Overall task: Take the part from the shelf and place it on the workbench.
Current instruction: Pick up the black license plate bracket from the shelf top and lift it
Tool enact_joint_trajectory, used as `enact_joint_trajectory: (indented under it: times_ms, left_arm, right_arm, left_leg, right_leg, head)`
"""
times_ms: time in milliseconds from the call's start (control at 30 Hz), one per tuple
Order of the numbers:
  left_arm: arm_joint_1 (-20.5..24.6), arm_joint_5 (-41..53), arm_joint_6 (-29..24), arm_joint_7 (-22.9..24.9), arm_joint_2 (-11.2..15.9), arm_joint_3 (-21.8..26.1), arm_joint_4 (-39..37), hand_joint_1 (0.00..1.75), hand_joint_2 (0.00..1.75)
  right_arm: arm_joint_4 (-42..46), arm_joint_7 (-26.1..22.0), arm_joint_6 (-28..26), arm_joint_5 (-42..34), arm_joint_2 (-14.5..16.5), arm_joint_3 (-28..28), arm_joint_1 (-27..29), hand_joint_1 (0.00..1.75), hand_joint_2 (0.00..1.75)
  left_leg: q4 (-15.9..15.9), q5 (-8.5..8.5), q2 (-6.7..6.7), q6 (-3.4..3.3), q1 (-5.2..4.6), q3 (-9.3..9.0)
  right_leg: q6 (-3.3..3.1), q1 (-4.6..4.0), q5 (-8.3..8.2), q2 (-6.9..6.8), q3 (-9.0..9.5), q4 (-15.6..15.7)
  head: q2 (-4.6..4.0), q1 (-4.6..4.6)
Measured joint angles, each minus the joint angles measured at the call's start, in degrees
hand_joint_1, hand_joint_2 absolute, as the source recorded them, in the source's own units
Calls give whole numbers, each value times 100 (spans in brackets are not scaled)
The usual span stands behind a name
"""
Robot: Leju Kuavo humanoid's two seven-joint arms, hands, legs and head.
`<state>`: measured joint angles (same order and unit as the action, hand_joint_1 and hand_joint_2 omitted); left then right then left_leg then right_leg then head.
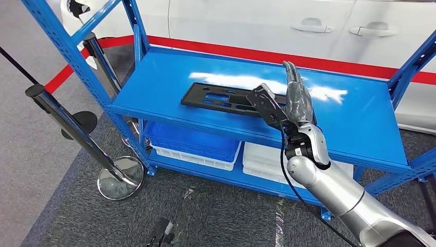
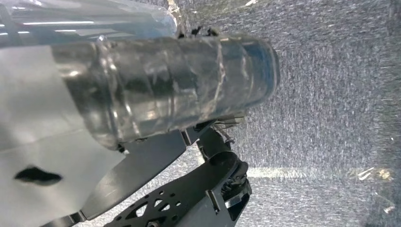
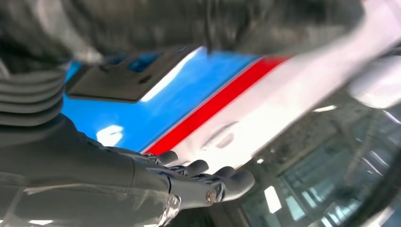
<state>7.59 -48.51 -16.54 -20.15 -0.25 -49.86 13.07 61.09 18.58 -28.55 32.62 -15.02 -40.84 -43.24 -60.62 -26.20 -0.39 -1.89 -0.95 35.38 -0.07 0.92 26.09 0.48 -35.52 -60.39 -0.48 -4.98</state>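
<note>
One part, not yet gripped.
One black slotted part lies flat on the blue shelf's top deck, its near end under the right robot hand, which hovers with fingers straight and close together, holding nothing. I cannot tell the left robot hand's state. Flat and thin, the part could slide away or tip off the shelf if the fingers push instead of hooking an edge.

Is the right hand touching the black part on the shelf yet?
Cannot tell. In the head view the right hand overlaps the black part's near end on the blue shelf, fingers extended, but neither contact nor gap shows plainly.
</note>
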Motion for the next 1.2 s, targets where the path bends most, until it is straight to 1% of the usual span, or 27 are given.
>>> enact_joint_trajectory:
  times_ms: [33,133,167,200,233,267,300,333,433,467,500,533,600,633,667,700,767,800,833,900,967,1000,1033,1100,1133,1167,1200]
  left_arm:
    - [3,-2,8,-5,-1,0,-1,0,0]
    - [0,-10,37,-13,-10,0,-2,0,0]
    - [-4,-12,43,-13,-13,0,-2,0,0]
    - [-7,-15,49,-15,-14,0,-2,0,0]
    - [-7,-20,54,-18,-15,0,-2,0,0]
    - [-4,-25,57,-22,-15,0,-3,0,0]
    - [-1,-31,60,-27,-14,0,-3,0,0]
    - [0,-36,61,-31,-13,0,-4,0,0]
    - [-8,-45,61,-35,-12,0,-4,0,0]
    - [-9,-46,61,-37,-12,0,-4,0,0]
    - [-7,-46,61,-38,-11,0,-4,0,0]
    - [-5,-46,61,-41,-11,0,-4,0,0]
    - [-9,-48,61,-45,-14,0,-4,0,0]
    - [-17,-50,61,-46,-15,0,-4,0,0]
    - [-23,-52,61,-46,-16,0,-4,0,0]
    - [-26,-53,61,-47,-16,0,-4,0,0]
    - [-23,-55,61,-51,-16,0,-5,0,0]
    - [-21,-56,61,-55,-16,0,-5,0,0]
    - [-21,-58,61,-59,-16,0,-5,0,0]
    - [-24,-62,61,-66,-16,0,-5,0,0]
    - [-32,-63,61,-74,-14,0,-5,0,0]
    - [-33,-63,61,-79,-13,0,-6,0,0]
    - [-32,-63,63,-82,-13,0,-7,0,0]
    - [-28,-63,69,-84,-16,0,-7,0,0]
    - [-30,-63,73,-84,-17,0,-7,0,0]
    - [-34,-64,75,-84,-18,0,-7,0,0]
    - [-39,-64,76,-85,-18,0,-7,0,0]
  right_arm:
    - [88,-122,4,-219,19,37,33,0,0]
    - [230,-353,66,-659,45,108,120,0,0]
    - [231,-384,86,-728,45,108,130,0,0]
    - [233,-415,104,-781,45,108,131,0,0]
    - [234,-443,122,-826,45,109,127,0,0]
    - [237,-463,145,-859,48,109,118,0,0]
    - [244,-479,164,-887,49,110,113,0,0]
    - [251,-488,176,-905,53,111,112,0,0]
    - [265,-490,179,-920,64,114,111,0,0]
    - [268,-490,179,-921,68,114,106,0,0]
    - [271,-490,180,-923,73,115,100,0,0]
    - [274,-490,182,-929,77,115,98,0,0]
    - [272,-490,204,-960,83,114,101,0,0]
    - [268,-491,219,-981,85,114,104,0,0]
    - [265,-492,237,-999,88,114,105,0,0]
    - [264,-494,248,-1010,91,114,104,0,0]
    - [264,-497,258,-1018,95,115,95,0,0]
    - [262,-500,258,-1020,98,115,92,0,0]
    - [258,-503,258,-1027,101,114,92,0,0]
    - [250,-510,257,-1053,108,114,98,0,0]
    - [246,-513,254,-1077,111,115,92,0,0]
    - [244,-515,253,-1082,112,115,82,0,0]
    - [241,-518,252,-1084,113,115,77,0,0]
    - [227,-531,255,-1089,119,115,95,0,0]
    - [217,-543,256,-1098,121,115,114,0,0]
    - [206,-558,257,-1108,122,115,129,0,0]
    - [197,-571,257,-1120,122,115,133,0,0]
  left_leg:
    - [208,42,1,-40,-8,-97]
    - [380,114,11,-104,44,-170]
    - [355,98,7,-96,56,-168]
    - [315,71,4,-79,74,-168]
    - [260,32,1,-51,89,-163]
    - [186,-12,-4,-12,91,-142]
    - [127,-49,-8,22,88,-118]
    - [85,-72,-11,52,79,-95]
    - [50,-92,-9,110,86,-66]
    - [-27,-146,-4,136,95,-32]
    - [-201,-251,0,164,103,49]
    - [-488,-400,5,192,111,185]
    - [-1210,-687,7,225,120,556]
    - [-1443,-724,7,223,122,693]
    - [-1477,-656,7,209,120,739]
    - [-1288,-485,7,182,116,675]
    - [-573,-104,5,114,89,358]
    - [-238,11,3,82,63,199]
    - [-27,54,-1,59,38,97]
    - [142,49,-7,19,0,24]
    - [273,71,-7,-31,30,-59]
    - [347,86,-2,-62,44,-119]
    - [403,92,4,-90,55,-182]
    - [422,53,12,-133,39,-253]
    - [417,22,10,-141,38,-284]
    - [405,-15,6,-143,41,-317]
    - [383,-61,-1,-135,48,-355]
  right_leg:
    - [41,3,157,-3,-137,-284]
    - [161,24,638,-17,-678,-1420]
    - [185,38,545,-21,-663,-1378]
    - [210,57,366,-25,-537,-1119]
    - [237,76,206,-28,-356,-749]
    - [247,83,97,-26,-185,-417]
    - [231,84,43,-19,-69,-192]
    - [204,74,53,-10,-25,-99]
    - [83,54,47,7,-37,-99]
    - [52,61,42,8,-32,-91]
    - [26,71,38,8,-25,-84]
    - [8,70,40,7,-20,-81]
    - [-13,56,49,3,-18,-81]
    - [-20,46,54,2,-15,-81]
    - [-26,35,59,2,-9,-81]
    - [-31,28,67,4,2,-81]
    - [-30,20,84,9,33,-71]
    - [-18,20,89,11,44,-59]
    - [1,22,86,13,50,-39]
    - [59,28,78,13,63,20]
    - [115,27,108,5,64,9]
    - [129,20,176,3,11,-119]
    - [136,14,290,0,-115,-381]
    - [143,8,536,1,-502,-1095]
    - [156,12,576,-1,-676,-1367]
    - [171,21,515,-4,-765,-1449]
    - [187,33,351,-9,-754,-1325]
  head:
    - [0,3]
    - [0,15]
    - [0,15]
    - [0,14]
    - [0,16]
    - [0,24]
    - [0,28]
    - [0,28]
    - [0,20]
    - [0,9]
    - [0,-4]
    - [0,-19]
    - [0,-31]
    - [0,-31]
    - [0,-32]
    - [0,-32]
    - [0,-29]
    - [0,-28]
    - [0,-27]
    - [0,-28]
    - [1,-17]
    - [1,-8]
    - [1,3]
    - [0,13]
    - [0,14]
    - [0,15]
    - [0,16]
